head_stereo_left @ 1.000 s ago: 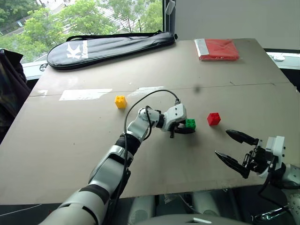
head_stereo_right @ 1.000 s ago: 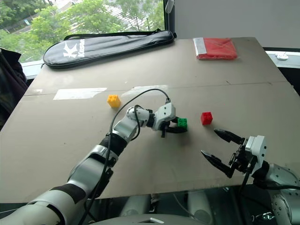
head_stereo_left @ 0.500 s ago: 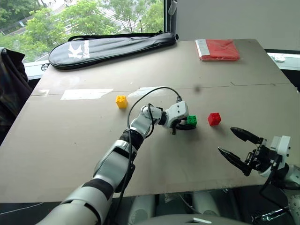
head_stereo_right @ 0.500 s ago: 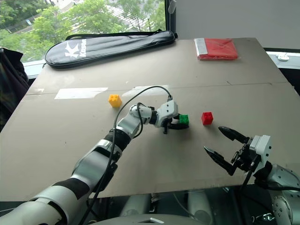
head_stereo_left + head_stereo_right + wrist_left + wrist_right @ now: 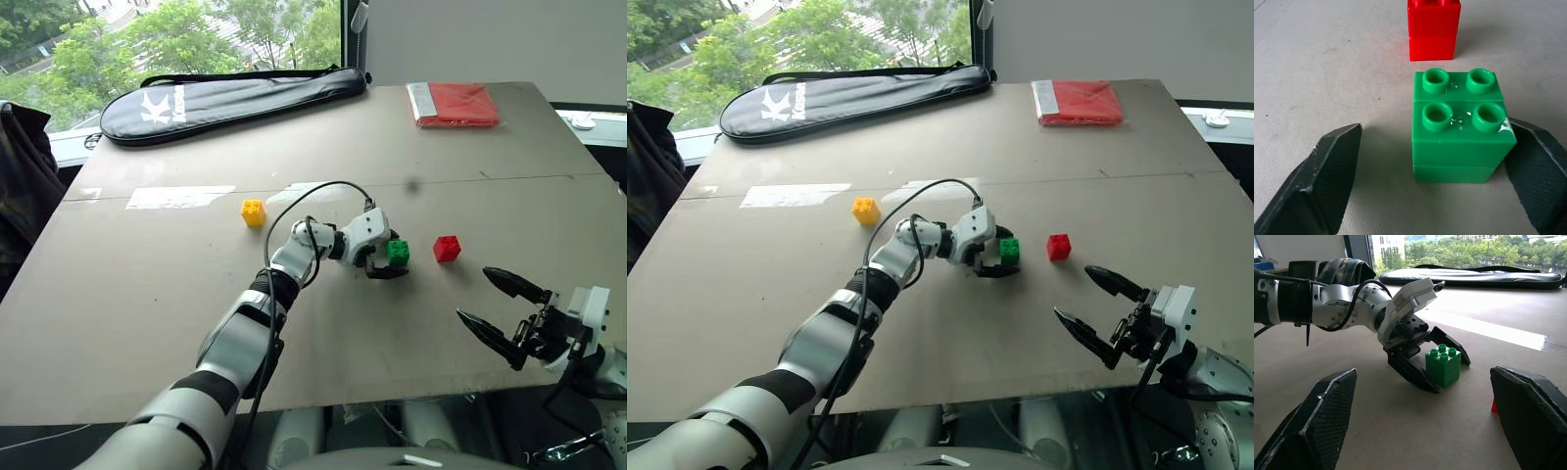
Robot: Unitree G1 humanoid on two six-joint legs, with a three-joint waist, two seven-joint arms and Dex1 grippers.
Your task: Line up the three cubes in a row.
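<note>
So the left gripper has its fingers spread wide around the green cube, one finger clear of it on one side and the other right at its edge on the other, so I'd call that released, not gripped. The green cube sits flat on the counter, studs up, near the middle. The red cube is just beside it at about 3 o'clock, with a small gap between them. The yellow cube is well apart, out around 10 o'clock from the green one. My read is that green and red already make a decent pair, so the yellow one is the odd one out and the row depends on bringing it over. It lies on the left arm's side, so that arm is nearer to it. The right gripper hangs over the counter at roughly 5 o'clock from the red cube, fingers wide apart and holding nothing.
</note>
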